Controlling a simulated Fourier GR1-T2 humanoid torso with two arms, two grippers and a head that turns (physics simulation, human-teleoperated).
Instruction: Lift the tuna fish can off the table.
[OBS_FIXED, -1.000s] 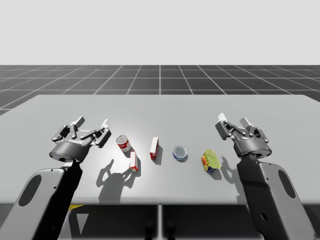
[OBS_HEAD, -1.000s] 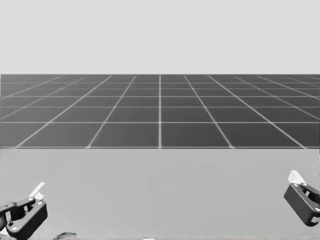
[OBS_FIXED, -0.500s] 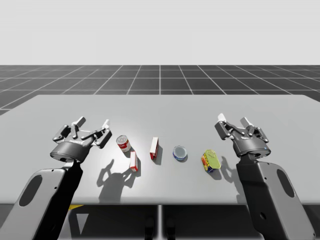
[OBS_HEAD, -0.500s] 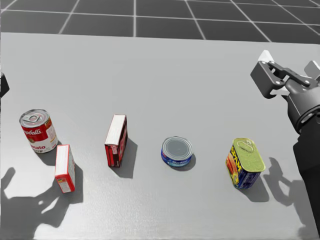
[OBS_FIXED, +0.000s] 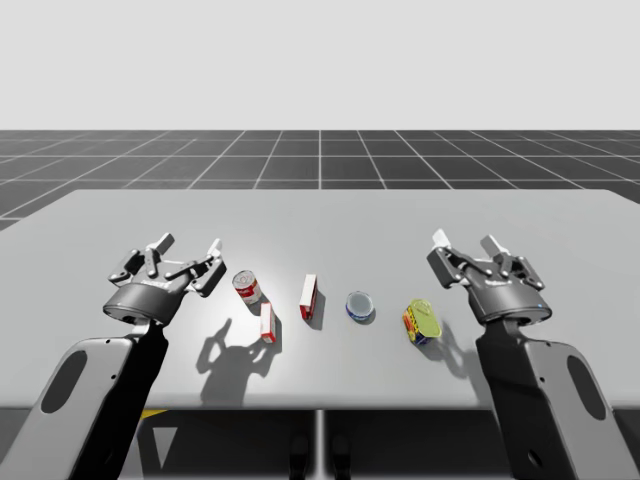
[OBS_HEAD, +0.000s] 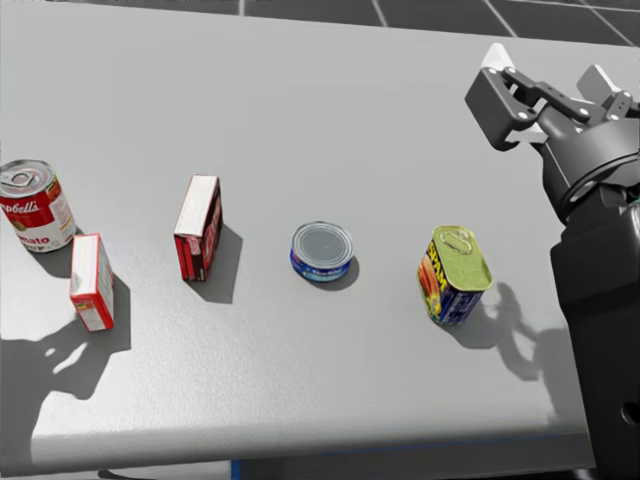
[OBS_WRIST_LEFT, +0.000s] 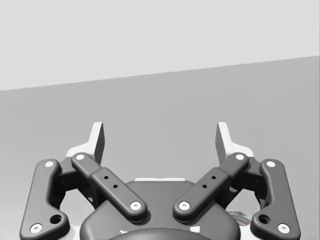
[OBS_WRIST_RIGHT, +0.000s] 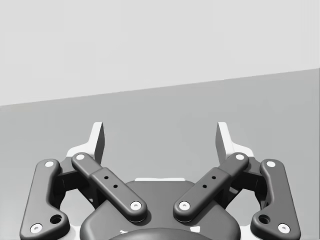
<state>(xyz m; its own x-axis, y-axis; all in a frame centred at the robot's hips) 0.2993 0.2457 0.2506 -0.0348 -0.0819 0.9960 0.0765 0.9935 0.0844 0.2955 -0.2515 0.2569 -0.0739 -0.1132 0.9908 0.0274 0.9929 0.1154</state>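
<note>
Near front edge of table (OBS_HEAD: 300, 380), far left of flat blue tuna can (OBS_HEAD: 322, 251): small red-white box (OBS_HEAD: 92, 281), upright. Right of tuna can, slightly nearer: yellow-topped rectangular can (OBS_HEAD: 455, 274). Tuna can flat on table, mid-row, nothing touching it. Just left of it: taller red box (OBS_HEAD: 198, 227). Further left: red-white round can (OBS_HEAD: 35, 206). Right gripper (OBS_HEAD: 545, 70) beyond and right of tuna can, well apart, fingers spread, nothing between. Left gripper (OBS_FIXED: 185, 248) far left of tuna can, fingers spread, empty.
</note>
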